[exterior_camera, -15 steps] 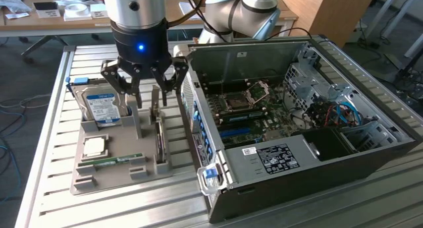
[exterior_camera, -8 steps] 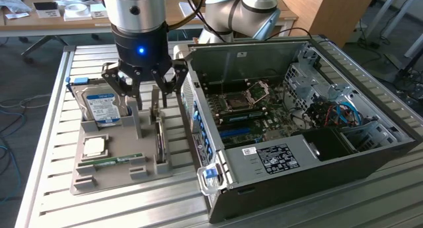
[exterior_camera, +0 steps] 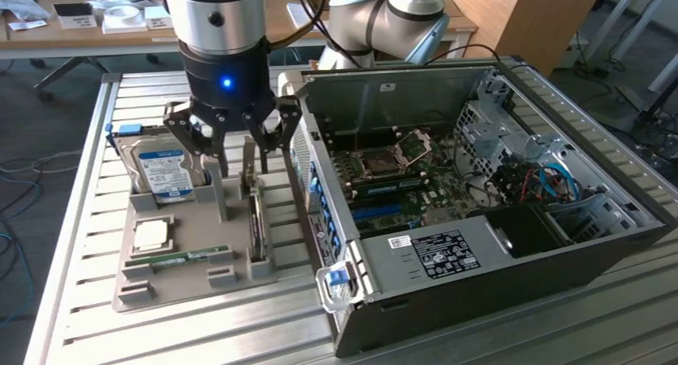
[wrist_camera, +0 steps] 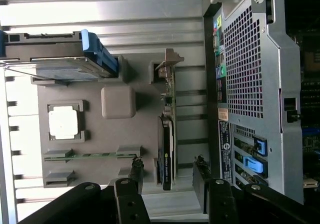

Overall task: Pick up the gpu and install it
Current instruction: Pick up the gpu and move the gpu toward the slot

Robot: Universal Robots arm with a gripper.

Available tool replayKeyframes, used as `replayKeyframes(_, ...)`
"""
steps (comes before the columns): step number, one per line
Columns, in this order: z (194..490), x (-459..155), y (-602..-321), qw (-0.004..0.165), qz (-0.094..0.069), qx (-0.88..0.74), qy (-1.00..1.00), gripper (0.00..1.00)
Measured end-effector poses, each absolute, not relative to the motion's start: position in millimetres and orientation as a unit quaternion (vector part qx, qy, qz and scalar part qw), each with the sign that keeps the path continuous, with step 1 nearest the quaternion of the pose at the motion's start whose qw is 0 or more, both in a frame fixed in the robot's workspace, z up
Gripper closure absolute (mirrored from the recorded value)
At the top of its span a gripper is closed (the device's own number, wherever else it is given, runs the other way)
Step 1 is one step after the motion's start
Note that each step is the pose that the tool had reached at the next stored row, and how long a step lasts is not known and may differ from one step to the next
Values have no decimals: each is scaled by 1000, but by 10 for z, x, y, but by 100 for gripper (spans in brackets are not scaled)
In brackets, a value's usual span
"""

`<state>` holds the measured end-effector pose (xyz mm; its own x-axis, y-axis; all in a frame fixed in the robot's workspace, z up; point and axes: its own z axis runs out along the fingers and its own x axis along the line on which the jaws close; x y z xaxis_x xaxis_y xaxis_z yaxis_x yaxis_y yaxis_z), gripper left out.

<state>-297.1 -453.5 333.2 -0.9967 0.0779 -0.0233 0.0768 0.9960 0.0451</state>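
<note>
Approach stage of the pick: hand [exterior_camera: 235, 160] poised empty, its 2 fingers spread wide, above the gpu [exterior_camera: 256, 218] standing on edge in the grey parts tray [exterior_camera: 180, 282] beside the open computer case [exterior_camera: 498, 246], likely needing a straight, centred descent to straddle the thin card.

**Parts count: one of each kind**

One grey tray [exterior_camera: 175, 290] is carrying four parts: one gpu [wrist_camera: 166, 151], one hard drive [exterior_camera: 164, 170], one processor chip [exterior_camera: 152, 235] and one RAM stick [exterior_camera: 180, 259]. One open computer case [exterior_camera: 551, 254] is lying beside it. One slatted metal table [exterior_camera: 212, 325] is bearing everything. One gripper [exterior_camera: 235, 155] is showing two fingers [wrist_camera: 136, 169].
</note>
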Motion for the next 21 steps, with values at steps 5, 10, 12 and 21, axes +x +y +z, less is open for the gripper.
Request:
replayKeyframes(5, 3298, -2972, -4535, 12, 22, 39, 999, 47)
replayKeyframes(10, 3283, -2971, -4535, 13, 22, 39, 999, 47)
replayKeyframes(12, 3258, -2971, -4535, 13, 22, 39, 999, 47)
replayKeyframes(21, 3156, -2971, -4535, 12, 22, 39, 999, 47)
